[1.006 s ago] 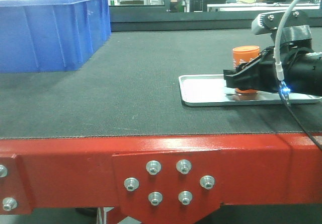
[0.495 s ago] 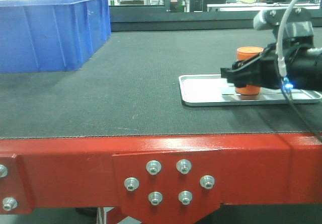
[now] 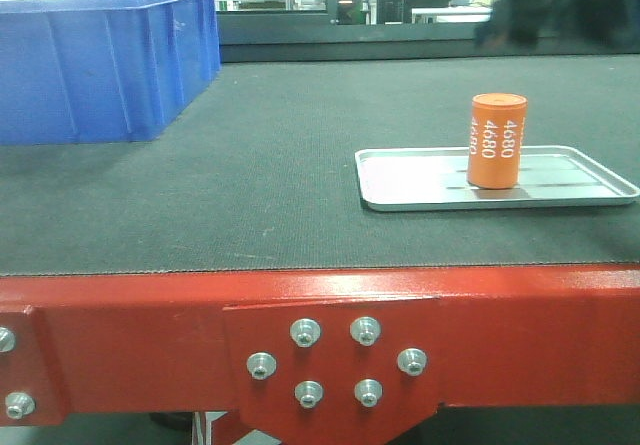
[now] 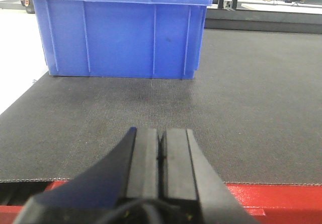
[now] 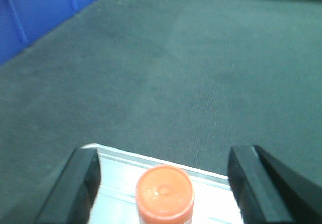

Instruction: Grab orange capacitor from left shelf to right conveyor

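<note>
Orange capacitor [image 3: 496, 140] stands upright in the silver tray [image 3: 400, 187] at right centre of the front view, on the dark conveyor belt [image 3: 260, 165]; a blue bin [image 3: 100, 60] sits upper left. Left wrist view: the left gripper [image 4: 159, 151] has its pads pressed together on nothing, low over the belt's red edge. Right wrist view: the right gripper [image 5: 163, 176] is spread wide above the capacitor, fingers [image 5: 80, 178] clear of it.

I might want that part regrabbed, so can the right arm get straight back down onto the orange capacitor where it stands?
Probably yes. The orange capacitor stands upright in the silver tray, and the right gripper hangs open above it, one finger on each side.
</note>
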`<state>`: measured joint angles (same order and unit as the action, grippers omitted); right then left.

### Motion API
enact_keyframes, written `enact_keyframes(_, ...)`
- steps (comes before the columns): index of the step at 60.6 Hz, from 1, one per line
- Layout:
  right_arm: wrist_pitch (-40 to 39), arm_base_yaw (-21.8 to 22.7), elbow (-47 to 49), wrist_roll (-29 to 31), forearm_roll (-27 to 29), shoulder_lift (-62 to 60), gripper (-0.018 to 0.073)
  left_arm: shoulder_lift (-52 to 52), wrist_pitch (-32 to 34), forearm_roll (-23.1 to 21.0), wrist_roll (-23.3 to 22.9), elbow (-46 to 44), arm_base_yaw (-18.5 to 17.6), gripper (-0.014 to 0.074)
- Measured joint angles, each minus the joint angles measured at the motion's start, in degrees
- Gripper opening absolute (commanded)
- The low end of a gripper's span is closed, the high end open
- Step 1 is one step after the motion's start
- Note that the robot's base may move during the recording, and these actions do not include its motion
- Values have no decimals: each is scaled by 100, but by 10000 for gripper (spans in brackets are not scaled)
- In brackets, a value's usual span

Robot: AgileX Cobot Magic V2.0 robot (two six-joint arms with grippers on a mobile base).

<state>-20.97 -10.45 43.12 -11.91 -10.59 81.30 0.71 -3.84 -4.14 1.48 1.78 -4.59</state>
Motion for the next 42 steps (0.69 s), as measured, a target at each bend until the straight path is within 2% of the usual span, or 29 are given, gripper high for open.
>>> enact_keyframes(11,1522,-199,-10,-11,0,-1307,209,0,0,0,0,0,0,-127)
enact_keyframes(18,2587,-260,-21,-11,11,-2077,62,0,0,0,0,0,0,-127)
enact_keyframes(28,3732,-273,-44,-11,111,-3022,57,0,0,0,0,0,0,-127)
enact_keyframes(42,4155,-273,-43,-11,156,-3698,57,0,0,0,0,0,0,-127)
